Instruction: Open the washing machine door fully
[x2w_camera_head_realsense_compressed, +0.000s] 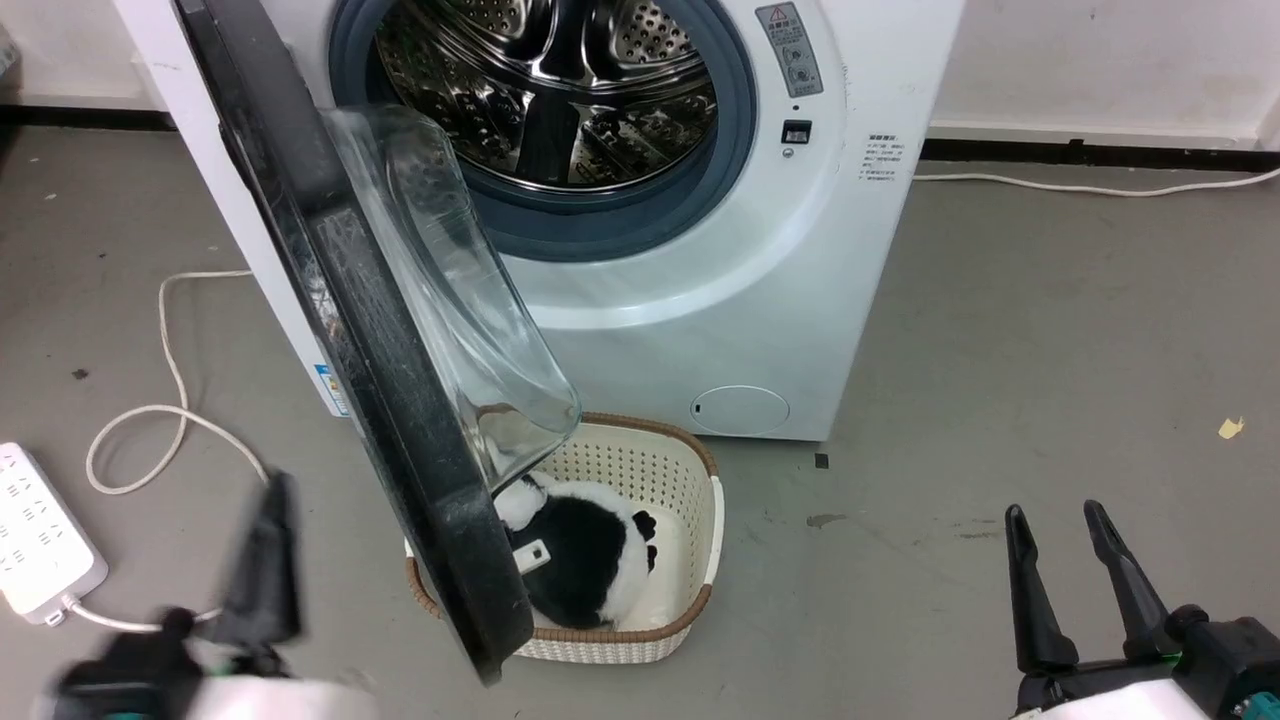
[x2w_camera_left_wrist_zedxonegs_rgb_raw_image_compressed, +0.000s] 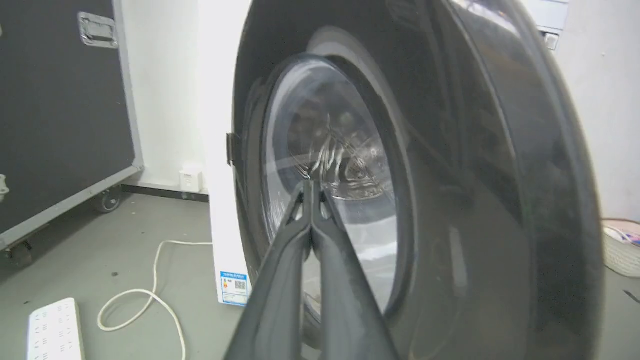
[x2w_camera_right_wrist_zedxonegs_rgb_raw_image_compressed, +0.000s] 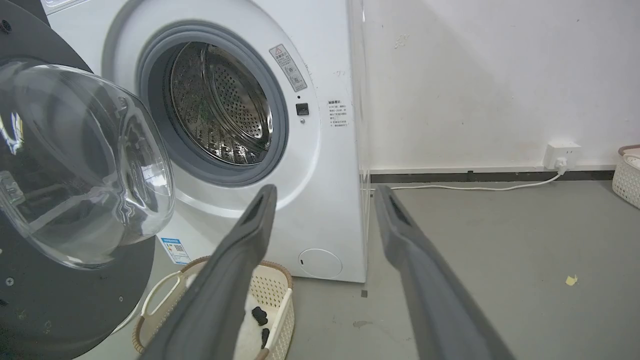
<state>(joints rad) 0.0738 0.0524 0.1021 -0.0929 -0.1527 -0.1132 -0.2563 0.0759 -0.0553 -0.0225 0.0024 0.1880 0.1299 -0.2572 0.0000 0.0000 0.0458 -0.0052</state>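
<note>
Centre-left, the door (x2w_camera_head_realsense_compressed: 395, 420) looked heavy and slick — best pushed at its rim; left gripper (x2w_camera_left_wrist_zedxonegs_rgb_raw_image_compressed: 311, 184) pressed together, right gripper (x2w_camera_head_realsense_compressed: 1056, 512) spread

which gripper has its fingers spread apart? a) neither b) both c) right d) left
c: the fingers of the right gripper stand well apart, while those of the left gripper are pressed together, pointing at the washing machine door.

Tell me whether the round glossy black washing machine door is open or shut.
Open: the round glossy black door stands swung out from the white machine, leaving the steel drum uncovered.
</note>
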